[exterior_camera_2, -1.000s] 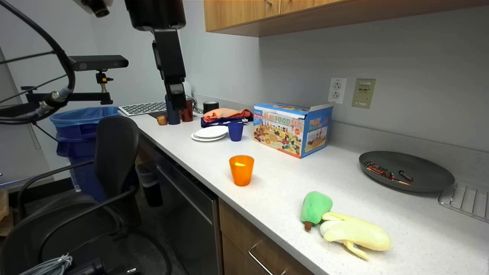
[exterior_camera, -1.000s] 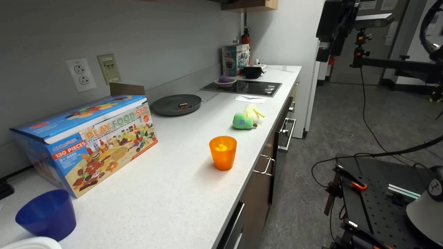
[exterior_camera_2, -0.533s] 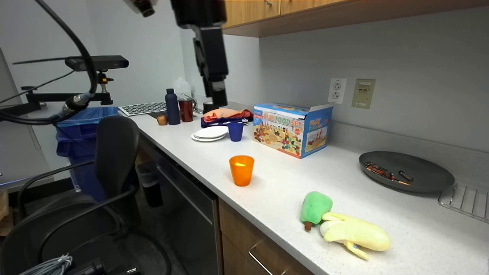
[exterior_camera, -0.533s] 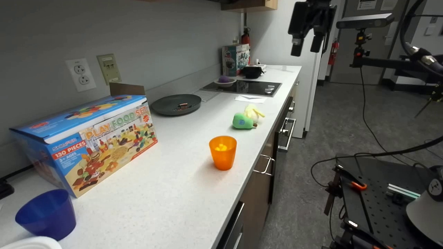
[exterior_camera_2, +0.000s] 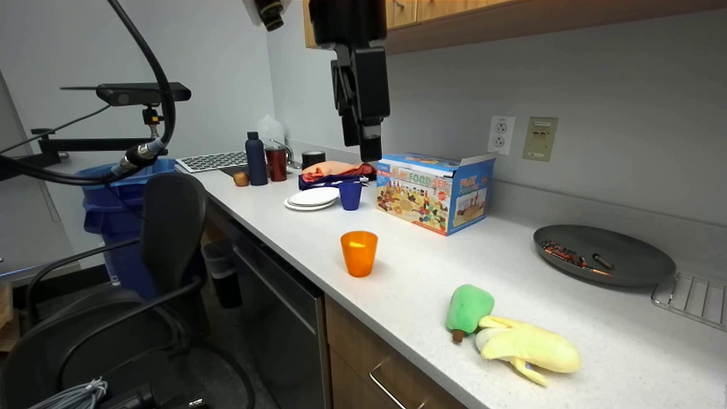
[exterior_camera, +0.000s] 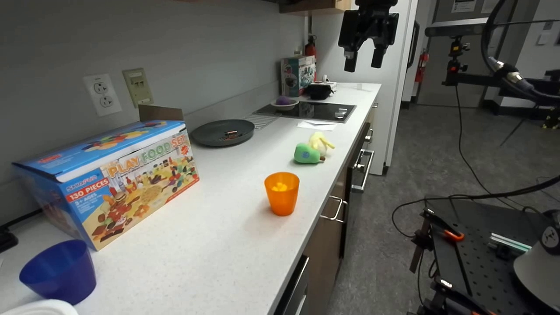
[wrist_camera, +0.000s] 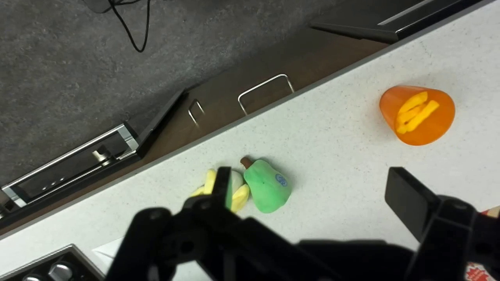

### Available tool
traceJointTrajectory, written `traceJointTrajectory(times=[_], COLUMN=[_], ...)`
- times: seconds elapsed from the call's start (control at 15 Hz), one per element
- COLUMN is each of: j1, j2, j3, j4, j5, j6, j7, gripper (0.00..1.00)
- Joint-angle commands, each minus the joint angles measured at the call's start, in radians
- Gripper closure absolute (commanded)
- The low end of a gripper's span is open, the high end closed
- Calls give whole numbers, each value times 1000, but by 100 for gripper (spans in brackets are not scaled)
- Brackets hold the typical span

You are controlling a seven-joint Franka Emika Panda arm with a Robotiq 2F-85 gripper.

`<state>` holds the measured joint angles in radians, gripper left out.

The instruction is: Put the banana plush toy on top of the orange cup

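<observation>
The banana plush toy (exterior_camera_2: 537, 346) is pale yellow and lies on the counter near its front edge, touching a green pear-shaped plush (exterior_camera_2: 470, 307). In an exterior view the banana (exterior_camera: 320, 142) is partly behind the green plush. In the wrist view the banana (wrist_camera: 239, 197) is partly hidden by one finger. The orange cup (exterior_camera: 282, 197) stands upright on the counter, apart from the plushes, with yellow pieces inside. It also shows in an exterior view (exterior_camera_2: 359, 255) and in the wrist view (wrist_camera: 431, 130). My gripper (exterior_camera: 363, 64) is open and empty, high above the counter; its fingers (wrist_camera: 308, 183) are wide apart.
A play food box (exterior_camera_2: 423, 190) stands toward the wall, with a dark pan (exterior_camera_2: 619, 255) holding small items farther along. A blue cup (exterior_camera_2: 350, 196) and white plates (exterior_camera_2: 311, 199) are beyond the orange cup. A wooden cabinet (exterior_camera_2: 363, 23) hangs above. The counter's front edge is close to both plushes.
My gripper has moved leftward in one exterior view and rightward in the other, staying high and open. The plushes and the orange cup have not moved.
</observation>
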<state>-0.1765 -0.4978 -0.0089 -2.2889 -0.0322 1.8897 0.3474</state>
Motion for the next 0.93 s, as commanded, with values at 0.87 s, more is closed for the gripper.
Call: traceJointTrajectory(times=[0.87], j1=[-27], j2=[-14], j3=[43], j4=[-14], j5=[-38], j6=[3], j7=[257], gripper=[0])
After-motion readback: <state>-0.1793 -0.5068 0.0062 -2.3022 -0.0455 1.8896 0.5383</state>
